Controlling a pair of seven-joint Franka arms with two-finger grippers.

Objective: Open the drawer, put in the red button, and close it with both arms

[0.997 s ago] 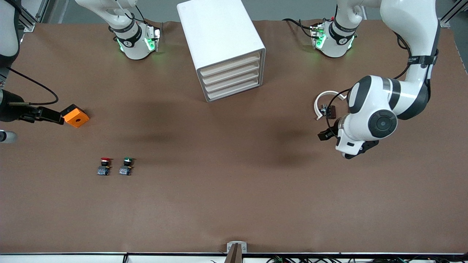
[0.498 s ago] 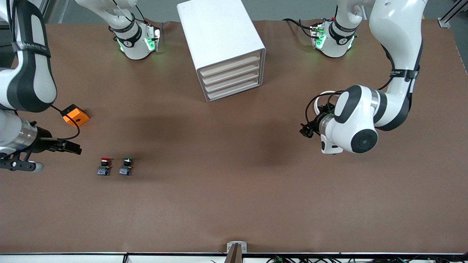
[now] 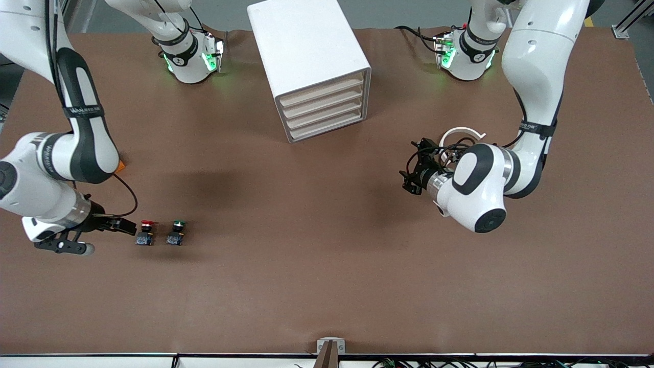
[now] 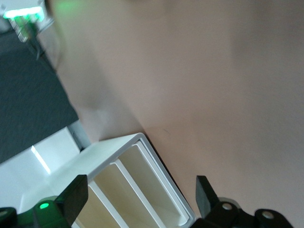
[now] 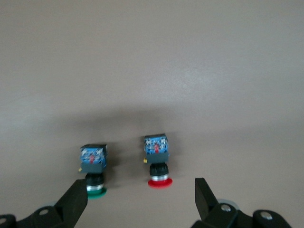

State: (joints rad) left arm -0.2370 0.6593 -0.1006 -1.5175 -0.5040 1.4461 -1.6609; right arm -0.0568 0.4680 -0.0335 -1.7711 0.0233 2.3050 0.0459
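Observation:
The red button (image 3: 146,231) lies on the brown table toward the right arm's end, with a green-capped button (image 3: 177,231) beside it. My right gripper (image 3: 129,225) is well above the table near the red button and open. In the right wrist view the red button (image 5: 158,166) lies just ahead of my open right gripper (image 5: 140,194), nearer one fingertip (image 5: 201,191), untouched. The drawer (image 3: 322,92) is the top one of the white cabinet (image 3: 306,46) and it is shut. My left gripper (image 3: 410,176) is open over bare table, facing the cabinet front (image 4: 142,190), apart from it.
The green button (image 5: 94,175) lies close beside the red one, near the other right fingertip. A sliver of an orange block (image 3: 121,165) shows past the right forearm. The arm bases (image 3: 189,56) (image 3: 467,51) flank the cabinet.
My right arm has swung in from the table's end and come down toward the red button, covering the orange block. My left gripper has moved toward the cabinet. Both stayed open.

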